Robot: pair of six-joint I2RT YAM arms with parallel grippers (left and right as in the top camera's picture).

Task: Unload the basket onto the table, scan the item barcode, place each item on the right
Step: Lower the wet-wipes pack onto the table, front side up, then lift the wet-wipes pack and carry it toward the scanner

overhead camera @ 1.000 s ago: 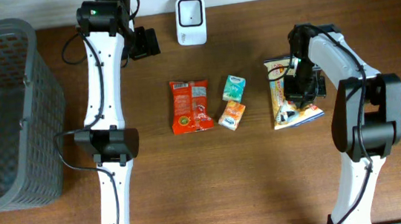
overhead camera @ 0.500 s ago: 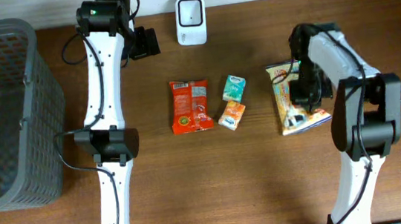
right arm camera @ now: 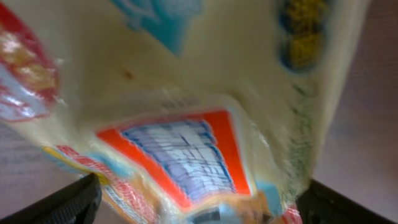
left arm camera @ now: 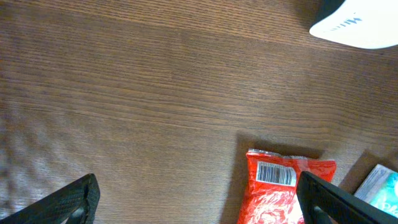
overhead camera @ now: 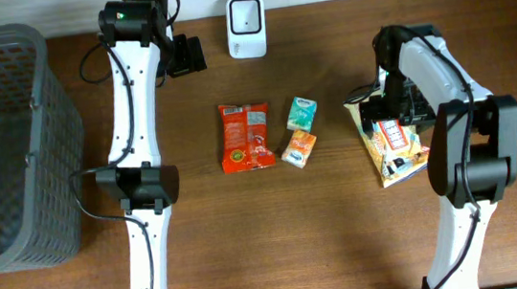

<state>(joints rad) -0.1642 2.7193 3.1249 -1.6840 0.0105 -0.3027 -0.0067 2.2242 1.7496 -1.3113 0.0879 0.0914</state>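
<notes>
Closest to the arm bases, the yellow snack bag (overhead camera: pixel 399 154) is held above the wooden surface (overhead camera: pixel 250 251) at the right, turned at an angle. The right fingers (right arm camera: pixel 65 202) grip the bag at its far end. In the right wrist view the bag fills the frame between them, blurred, showing an orange-framed pale panel whose print cannot be read.

Toward the middle lies a red packet (overhead camera: pixel 246 136). A small orange pack (overhead camera: pixel 299 148) sits just beside it on the right, and a teal pack (overhead camera: pixel 300 113) sits just beyond that. The left wrist view shows a barcode (left arm camera: pixel 274 174) on the end of the red packet that faces the left arm.

Farther back, the left fingers (left arm camera: pixel 71 202) are spread apart above bare wood, empty. The white scanner (overhead camera: pixel 245 15) stands at the far edge, near them and well apart from the snack bag. A grey mesh basket (overhead camera: pixel 63 136) sits at the left edge.
</notes>
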